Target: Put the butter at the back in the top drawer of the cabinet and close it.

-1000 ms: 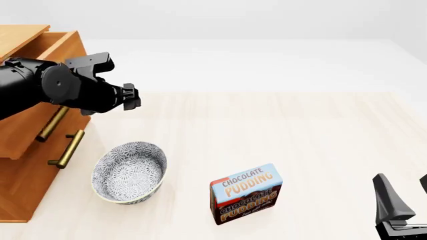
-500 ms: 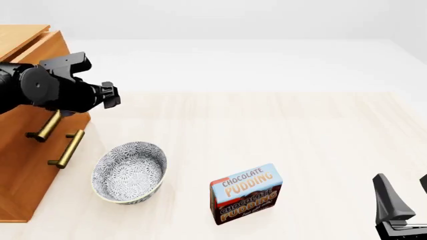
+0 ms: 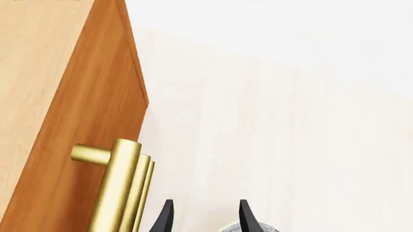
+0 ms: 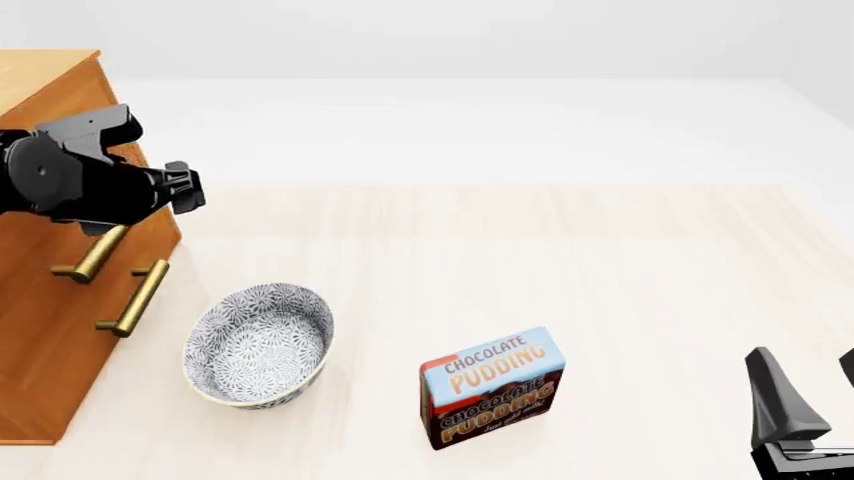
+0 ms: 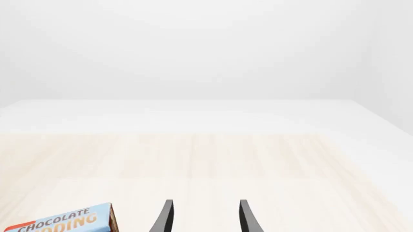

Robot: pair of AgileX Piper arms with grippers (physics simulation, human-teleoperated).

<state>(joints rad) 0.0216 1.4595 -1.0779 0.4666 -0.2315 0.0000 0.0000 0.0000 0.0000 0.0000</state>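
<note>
At the cabinet (image 4: 54, 300) your left fingers (image 3: 245, 215) are released beside the handles (image 3: 119, 188), because the drawer looks closed already.

surface (image 4: 561, 250): pale wood-grain planks, running from the bottom of the frame to mid-frame | beyond it: plain white ground up to a faint horizon line near the top | backdrop (image 4: 467, 35): featureless light grey-white | light: soft, even, shadows weak under objects
</note>
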